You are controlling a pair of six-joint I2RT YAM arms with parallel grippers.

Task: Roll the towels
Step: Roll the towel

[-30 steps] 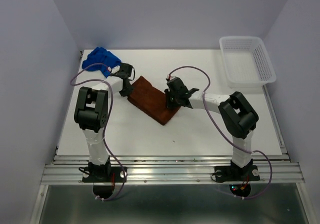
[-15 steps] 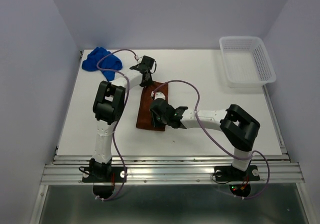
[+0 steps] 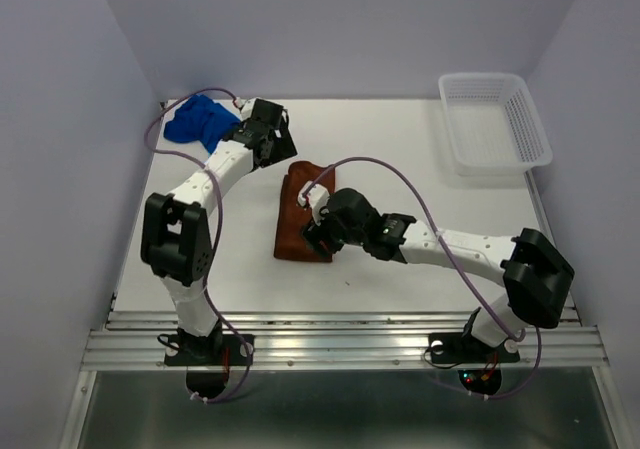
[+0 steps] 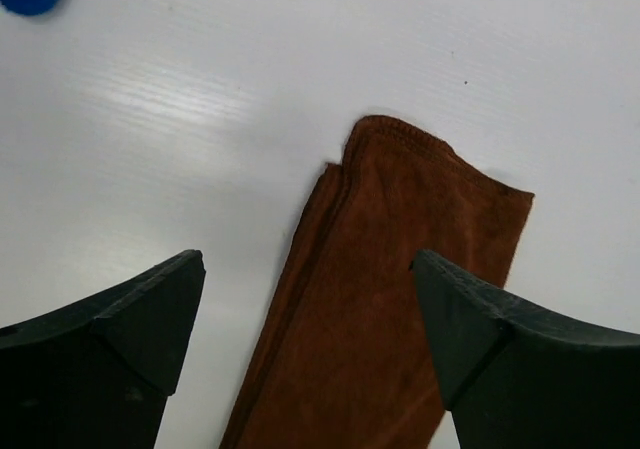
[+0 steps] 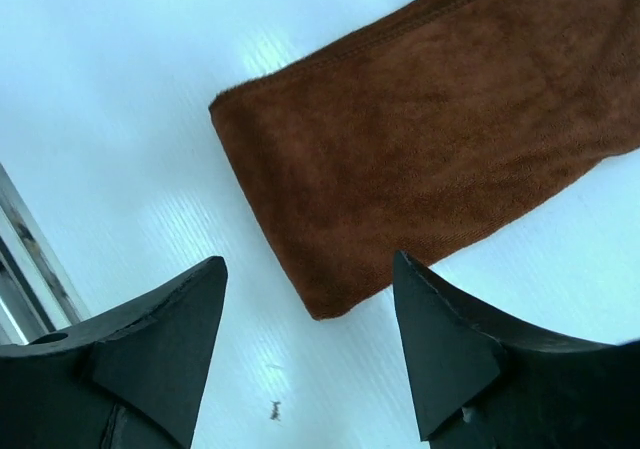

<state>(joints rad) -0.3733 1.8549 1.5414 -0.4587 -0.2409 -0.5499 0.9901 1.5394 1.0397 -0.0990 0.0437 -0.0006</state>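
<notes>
Brown towel [image 3: 293, 227] and blue towel [image 3: 197, 121] lie on table [image 3: 420, 154], apart from basket [image 3: 541, 129].

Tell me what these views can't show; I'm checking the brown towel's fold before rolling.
- Brown towel: in the top view, part of it is hidden under the right arm.
- Its full length: cut off by the bottom edge in the left wrist view and the right edge in the right wrist view.
- Its layer count: visible only at its edges.
- Blue towel: only a blurred corner in the left wrist view.
</notes>
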